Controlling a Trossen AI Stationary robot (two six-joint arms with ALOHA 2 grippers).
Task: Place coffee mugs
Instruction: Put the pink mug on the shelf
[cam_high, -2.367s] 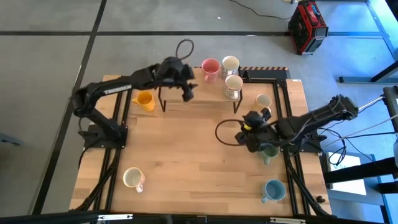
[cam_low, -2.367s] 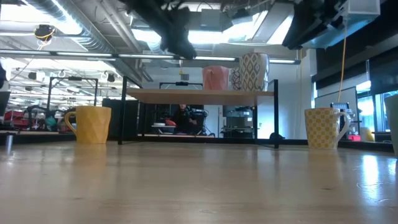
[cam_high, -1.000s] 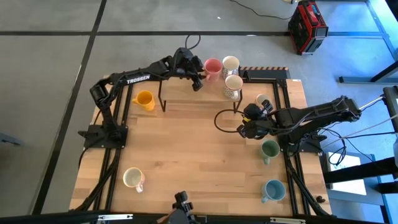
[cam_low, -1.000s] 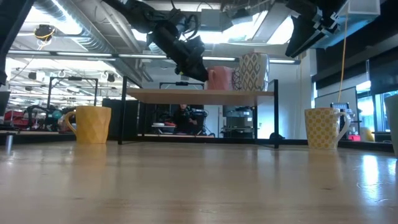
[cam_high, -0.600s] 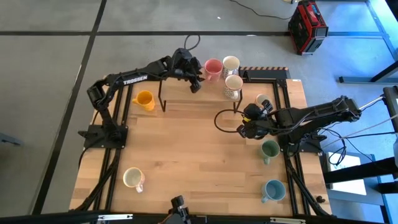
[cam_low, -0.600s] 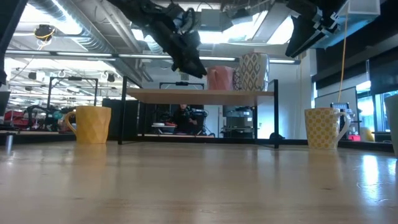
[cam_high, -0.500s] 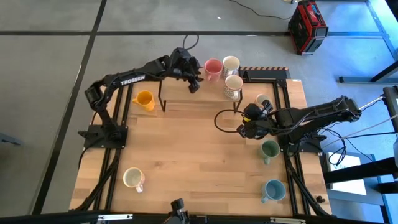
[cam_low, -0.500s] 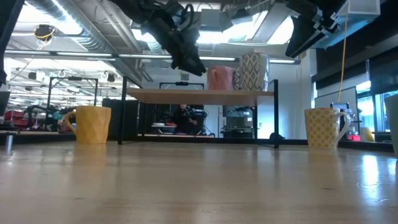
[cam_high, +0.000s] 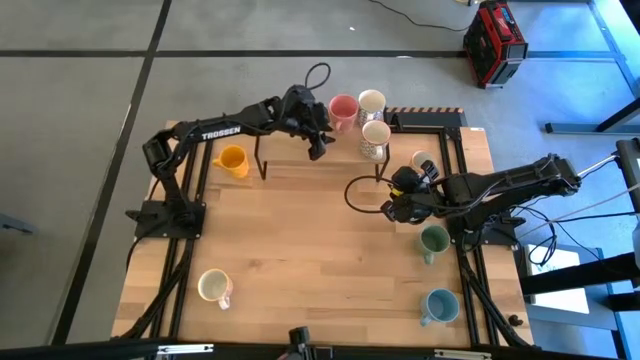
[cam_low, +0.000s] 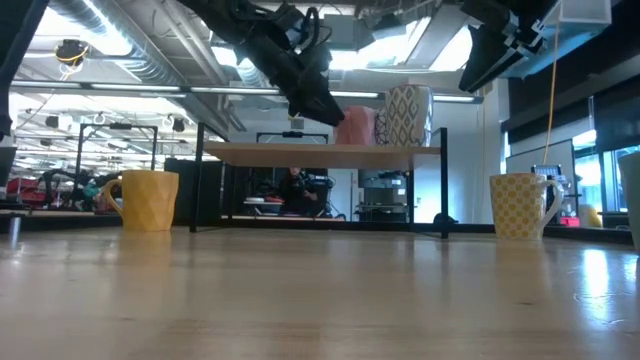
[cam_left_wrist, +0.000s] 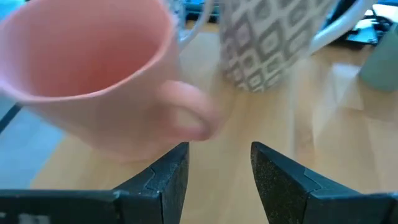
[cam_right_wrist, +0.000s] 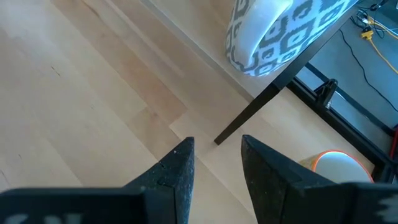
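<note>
Since a moment ago, the left gripper has edged toward the pink mug on the shelf. Its fingers are parted and empty; the mug's handle lies just ahead of them. Right gripper hangs unclenched mid-table.

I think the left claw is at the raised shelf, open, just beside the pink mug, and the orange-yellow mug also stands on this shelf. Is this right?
Not quite. The left claw is open beside the pink mug on the shelf, but the orange-yellow mug stands on the table, left of the shelf. The high view shows it, and the low view confirms it.
</note>
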